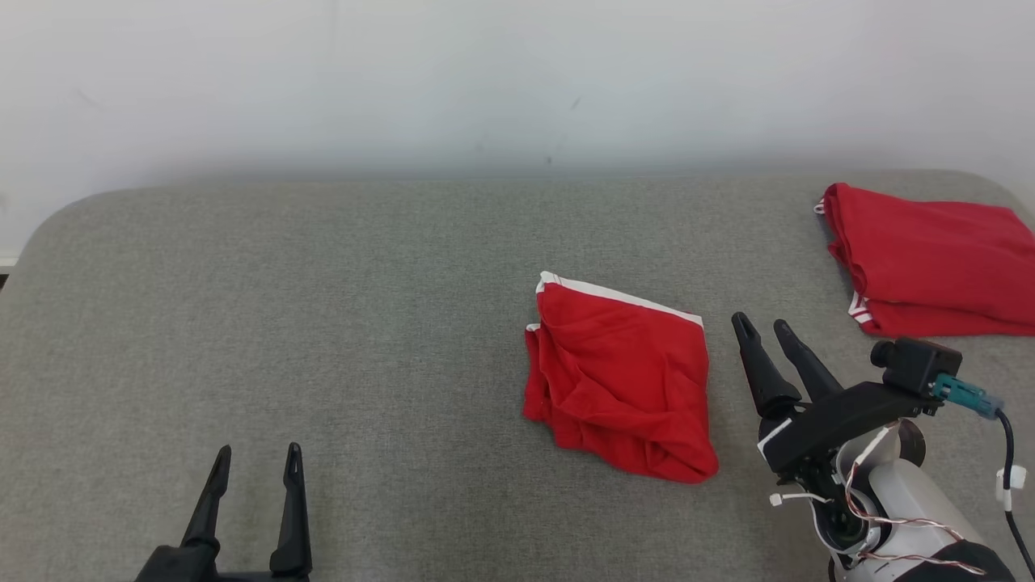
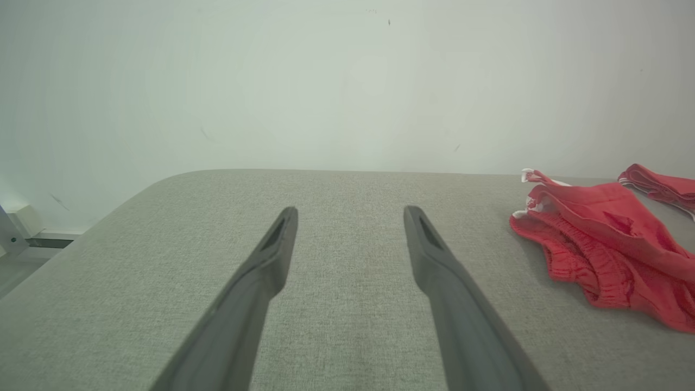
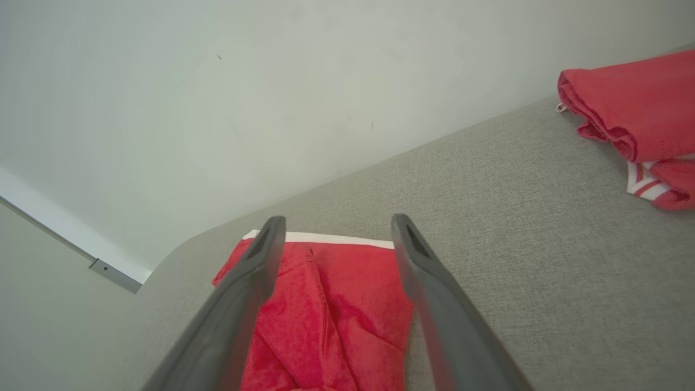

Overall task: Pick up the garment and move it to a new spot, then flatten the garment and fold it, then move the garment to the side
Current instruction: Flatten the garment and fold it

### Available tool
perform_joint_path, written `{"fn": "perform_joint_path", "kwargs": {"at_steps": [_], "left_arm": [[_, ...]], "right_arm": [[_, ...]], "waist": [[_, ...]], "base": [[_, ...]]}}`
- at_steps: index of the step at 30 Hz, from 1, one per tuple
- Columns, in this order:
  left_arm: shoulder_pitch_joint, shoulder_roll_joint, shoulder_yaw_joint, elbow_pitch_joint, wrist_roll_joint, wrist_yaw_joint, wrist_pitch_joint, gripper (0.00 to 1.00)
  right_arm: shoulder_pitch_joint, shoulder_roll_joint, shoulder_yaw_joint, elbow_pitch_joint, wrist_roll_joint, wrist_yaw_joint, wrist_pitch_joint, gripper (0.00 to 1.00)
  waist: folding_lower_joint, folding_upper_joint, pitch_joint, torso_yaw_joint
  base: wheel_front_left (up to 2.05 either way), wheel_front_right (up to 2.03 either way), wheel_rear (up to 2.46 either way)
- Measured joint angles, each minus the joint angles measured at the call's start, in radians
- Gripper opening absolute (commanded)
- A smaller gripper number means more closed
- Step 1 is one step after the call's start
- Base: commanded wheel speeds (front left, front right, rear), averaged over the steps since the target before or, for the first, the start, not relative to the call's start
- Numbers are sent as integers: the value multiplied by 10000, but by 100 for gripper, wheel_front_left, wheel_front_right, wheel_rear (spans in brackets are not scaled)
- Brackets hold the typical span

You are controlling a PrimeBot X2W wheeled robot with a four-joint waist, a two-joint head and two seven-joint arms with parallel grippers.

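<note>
A red garment (image 1: 618, 380) with a white trim along its far edge lies loosely folded and wrinkled on the grey table (image 1: 323, 307), right of centre. My right gripper (image 1: 760, 321) is just to the right of it, open and empty, not touching the cloth. In the right wrist view the garment (image 3: 331, 315) lies beyond and below the spread right gripper (image 3: 337, 219). Near the front left edge, far from the cloth, my left gripper (image 1: 259, 449) stands open and empty. The left wrist view has the left gripper (image 2: 350, 210) over bare table, with the garment (image 2: 608, 255) at the right.
A second red garment (image 1: 930, 259) with striped white trim lies folded at the table's far right corner; it is also in the right wrist view (image 3: 630, 103). A pale wall stands behind the table. The table's corners are rounded.
</note>
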Motion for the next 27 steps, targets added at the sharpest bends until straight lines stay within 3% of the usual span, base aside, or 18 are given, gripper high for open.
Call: {"fn": "perform_joint_path", "kwargs": {"at_steps": [8, 23, 25, 26, 27], "left_arm": [[-59, 0, -151, 17, 23, -12, 0, 100], [-379, 2, -614, 63, -111, 77, 0, 100], [-380, 2, -623, 90, -115, 81, 0, 100], [-381, 0, -619, 100, -119, 81, 0, 100], [-381, 0, -600, 105, -125, 82, 0, 100]], "right_arm": [[-610, 230, 173, 577, -621, 0, 635, 100], [-2306, 525, 1091, 3434, -1239, 0, 742, 100], [-2467, 525, 1256, 3810, -1154, 0, 652, 23], [-2515, 529, 1329, 3854, -1104, 0, 612, 0], [-2552, 529, 1413, 3885, -1053, 0, 577, 0]], "waist": [[0, 0, 54, 351], [0, 0, 584, 1315], [0, 0, 643, 1418], [0, 0, 656, 1430], [0, 0, 657, 1425]], "base": [[0, 0, 0], [0, 0, 0], [0, 0, 0], [0, 0, 0], [0, 0, 0]]}}
